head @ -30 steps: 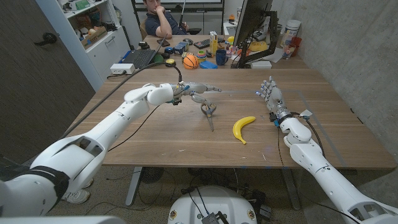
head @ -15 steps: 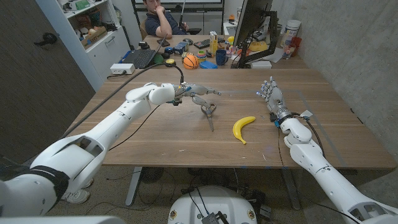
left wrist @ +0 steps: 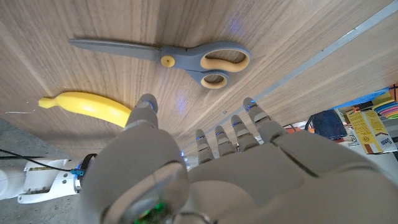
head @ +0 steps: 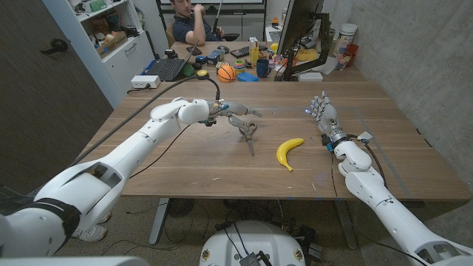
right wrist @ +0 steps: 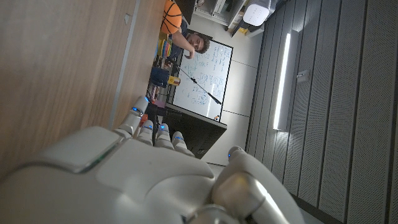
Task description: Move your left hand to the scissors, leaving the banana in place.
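Observation:
Grey scissors [head: 248, 134] with yellow-lined handles lie on the wooden table [head: 185, 159] near its middle, blades pointing toward the front edge. My left hand [head: 238, 114] hovers just behind their handles, fingers spread, holding nothing. In the left wrist view the scissors [left wrist: 186, 59] lie just beyond my fingertips [left wrist: 252, 109], apart from them. A yellow banana [head: 288, 152] lies to the right of the scissors, also seen as the banana [left wrist: 87, 107] in the left wrist view. My right hand [head: 323, 113] stands upright on the table's right side, fingers extended, empty.
The far end of the table holds a laptop [head: 166, 69], an orange ball [head: 226, 72], a blue cup [head: 262, 68], a monitor [head: 303, 29] and clutter. A person [head: 191, 21] sits behind it. A shelf [head: 111, 33] stands back left.
My left hand has crept slightly right and closer to the scissors' handles. The banana, the scissors and my right hand stay where they were.

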`<state>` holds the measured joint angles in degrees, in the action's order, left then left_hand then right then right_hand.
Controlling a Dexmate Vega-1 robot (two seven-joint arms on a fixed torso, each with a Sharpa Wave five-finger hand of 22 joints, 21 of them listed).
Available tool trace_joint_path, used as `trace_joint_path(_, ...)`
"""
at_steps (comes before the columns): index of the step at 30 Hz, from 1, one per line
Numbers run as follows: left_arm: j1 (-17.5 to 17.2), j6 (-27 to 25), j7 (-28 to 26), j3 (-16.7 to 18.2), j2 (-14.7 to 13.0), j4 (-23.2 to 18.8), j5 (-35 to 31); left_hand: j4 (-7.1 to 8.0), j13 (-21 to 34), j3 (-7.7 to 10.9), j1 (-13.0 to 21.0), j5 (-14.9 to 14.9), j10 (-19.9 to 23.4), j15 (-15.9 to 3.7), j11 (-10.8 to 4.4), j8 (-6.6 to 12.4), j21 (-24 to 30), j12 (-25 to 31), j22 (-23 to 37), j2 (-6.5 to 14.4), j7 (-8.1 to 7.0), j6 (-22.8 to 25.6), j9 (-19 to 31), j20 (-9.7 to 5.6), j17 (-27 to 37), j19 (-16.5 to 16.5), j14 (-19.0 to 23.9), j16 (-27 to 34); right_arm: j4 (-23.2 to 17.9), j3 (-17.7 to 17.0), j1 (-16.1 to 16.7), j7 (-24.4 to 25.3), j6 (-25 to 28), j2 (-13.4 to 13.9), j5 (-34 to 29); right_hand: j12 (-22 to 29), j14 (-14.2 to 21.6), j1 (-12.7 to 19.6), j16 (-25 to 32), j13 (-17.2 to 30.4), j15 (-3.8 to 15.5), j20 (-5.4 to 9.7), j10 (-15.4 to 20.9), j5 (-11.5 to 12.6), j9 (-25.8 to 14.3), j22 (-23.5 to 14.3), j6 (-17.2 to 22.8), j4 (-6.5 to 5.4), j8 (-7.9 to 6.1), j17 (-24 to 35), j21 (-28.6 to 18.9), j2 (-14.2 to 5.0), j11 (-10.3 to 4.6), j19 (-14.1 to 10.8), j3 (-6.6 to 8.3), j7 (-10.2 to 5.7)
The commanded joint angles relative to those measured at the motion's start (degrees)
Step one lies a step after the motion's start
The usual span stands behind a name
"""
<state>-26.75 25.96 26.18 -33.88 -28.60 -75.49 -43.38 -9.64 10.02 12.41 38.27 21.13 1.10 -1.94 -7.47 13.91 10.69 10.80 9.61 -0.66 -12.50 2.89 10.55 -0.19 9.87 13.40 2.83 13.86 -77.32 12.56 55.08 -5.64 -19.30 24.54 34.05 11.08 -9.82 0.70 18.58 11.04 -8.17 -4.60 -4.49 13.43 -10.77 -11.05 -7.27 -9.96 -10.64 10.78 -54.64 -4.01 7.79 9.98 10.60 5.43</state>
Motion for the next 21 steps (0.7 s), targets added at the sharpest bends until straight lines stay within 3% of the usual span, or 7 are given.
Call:
trace_joint_path(1, -0.6, -1.1, 1.1, 0.0, -0.4, -1.6, -0.6, 0.11, 0.1, 0.42, 0.8, -0.4, 0.4, -1.16, -0.23, -0.12, -0.2, -0.1, 0.1, -0.2, -0.16, 0.6, 0.1, -0.04, 0.0, -0.3, 0.5, 0.3, -0.1, 0.0, 0.1, 0.0, -0.1, 0.1, 0.2, 0.2, -2.6, -0.6, -0.3, 0.3, -0.23, -0.16, 0.6, 0.5, -0.3, -0.2, -0.3, 0.02, -0.34, 0.3, 0.3, -0.75, 0.23, 8.7, -0.25, -0.04)
trace_joint_path(21, -0.1, -0.5, 0.5, 0.1, -0.4, -0.5, -0.6, 0.32, 0.1, 0.50, 1.9, -0.8, 0.4, -1.55, -0.48, -0.51, -0.2, -0.2, 0.2, -0.2, -0.19, 1.2, 0.1, -0.37, 0.0, -0.3, 0.5, -0.2, 0.3, 0.7, -0.6, 0.0, 0.2, -0.1, -0.3, 0.1, -2.7, -0.7, -0.3, 0.3, -0.25, -0.11, 0.6, 0.6, -0.3, -0.2, -0.3, 0.00, -0.39, 0.3, 0.4, -0.78, 0.19, 8.7, -0.80, 0.14)
